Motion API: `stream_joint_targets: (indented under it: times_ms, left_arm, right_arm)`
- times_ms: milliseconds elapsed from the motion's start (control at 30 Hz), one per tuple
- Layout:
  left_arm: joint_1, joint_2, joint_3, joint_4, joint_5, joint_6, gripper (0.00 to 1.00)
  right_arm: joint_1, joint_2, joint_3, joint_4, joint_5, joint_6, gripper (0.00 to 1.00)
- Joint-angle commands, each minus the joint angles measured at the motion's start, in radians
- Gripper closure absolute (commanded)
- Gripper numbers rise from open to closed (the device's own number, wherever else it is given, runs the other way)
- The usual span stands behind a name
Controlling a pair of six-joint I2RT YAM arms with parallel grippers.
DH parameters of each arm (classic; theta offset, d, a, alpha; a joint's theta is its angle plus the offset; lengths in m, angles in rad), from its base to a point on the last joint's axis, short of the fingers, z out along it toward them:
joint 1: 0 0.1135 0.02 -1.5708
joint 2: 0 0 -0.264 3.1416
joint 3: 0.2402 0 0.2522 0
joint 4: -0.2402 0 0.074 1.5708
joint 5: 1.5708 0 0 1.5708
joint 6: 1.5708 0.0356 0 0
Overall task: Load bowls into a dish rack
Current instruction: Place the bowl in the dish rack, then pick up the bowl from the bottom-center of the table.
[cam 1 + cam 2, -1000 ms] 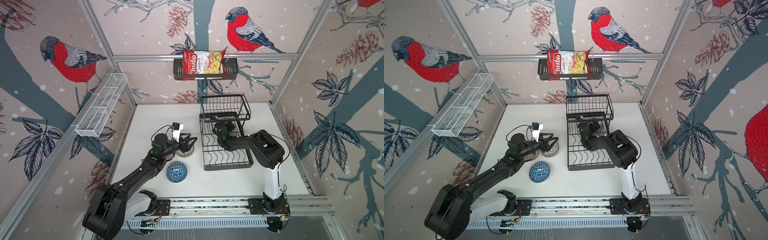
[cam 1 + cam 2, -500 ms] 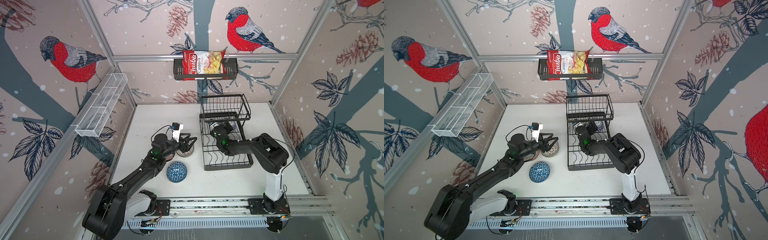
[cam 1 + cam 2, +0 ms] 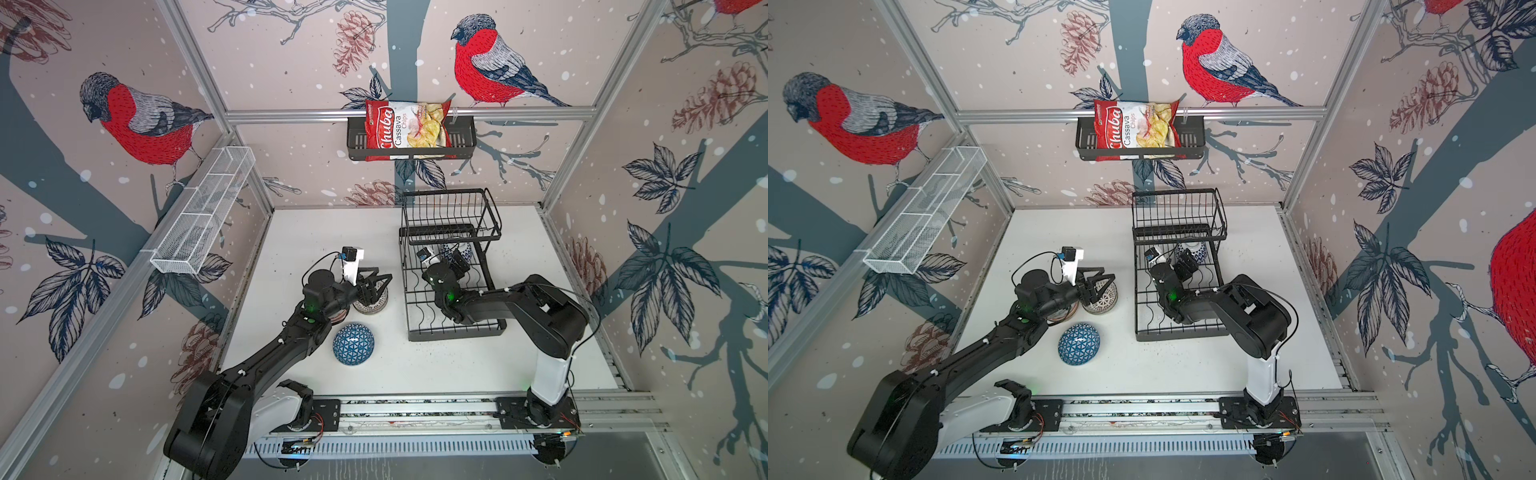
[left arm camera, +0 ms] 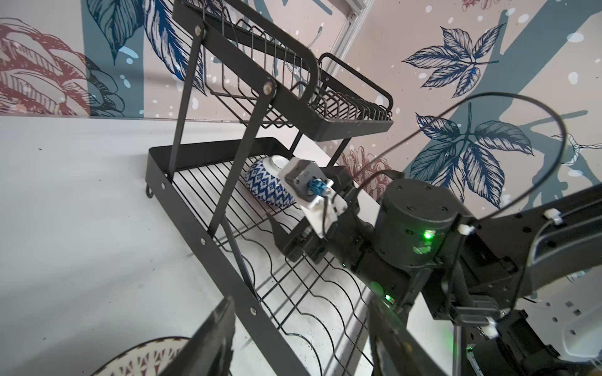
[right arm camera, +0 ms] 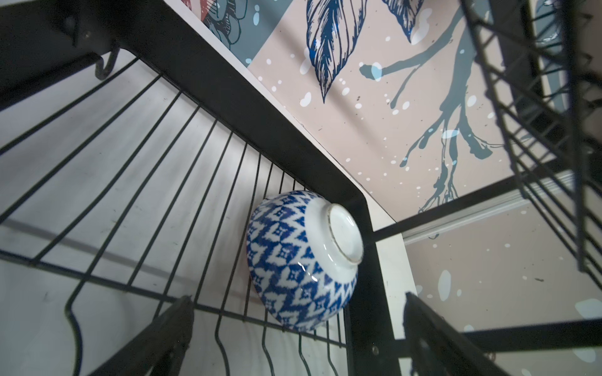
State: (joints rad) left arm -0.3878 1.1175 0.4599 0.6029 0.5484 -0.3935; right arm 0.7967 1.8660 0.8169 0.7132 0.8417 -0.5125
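Starting at the front rail: a blue-triangle bowl (image 3: 353,344) sits mouth-up on the white table (image 3: 540,353), clear of both arms. Just behind it, an orange-striped bowl (image 3: 337,319) is mostly hidden under the left arm; only an edge shows, and its orientation is not readable. Next to it is a grey-patterned bowl (image 3: 371,306) with the left gripper (image 3: 380,284) over it, fingers partly spread and nothing between them. Contact with the bowl cannot be judged. In the left wrist view this bowl is cut off by the frame edge and one finger (image 4: 208,341). The dish rack (image 3: 457,334) stands to the right on the table. The right gripper (image 3: 456,262) is inside its lower tier, jaws fully apart and holding nothing. A blue zigzag bowl (image 5: 303,260) lies just ahead of it on the wires, tilted with its foot ring showing, near the frame corner under the raised basket (image 3: 451,212). In both top views the gripper and the basket hide most of that bowl. On the far wall, the wall basket (image 3: 465,133) holds a chips bag (image 3: 405,131), which reads "Chuba Cassava Chips". A white mesh tray (image 3: 203,216) is mounted on the left wall.
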Motion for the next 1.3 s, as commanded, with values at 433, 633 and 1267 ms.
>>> stream_joint_targets:
  times_ms: [433,633,1267]
  left_arm:
    - [0.002,-0.032,-0.001,0.013,-0.121,-0.051,0.36]
    - [0.001,-0.053,0.042,-0.117,-0.207,-0.064,0.36]
    - [0.001,-0.145,0.107,-0.466,-0.359,-0.132,0.37]
  right_arm:
    - [0.05,-0.285,-0.116,-0.135,0.034,0.277,0.01]
    - [0.063,-0.412,-0.104,-0.35,-0.094,0.503,0.0]
    - [0.088,-0.759,-0.118,-0.678,-0.46,0.785,0.0]
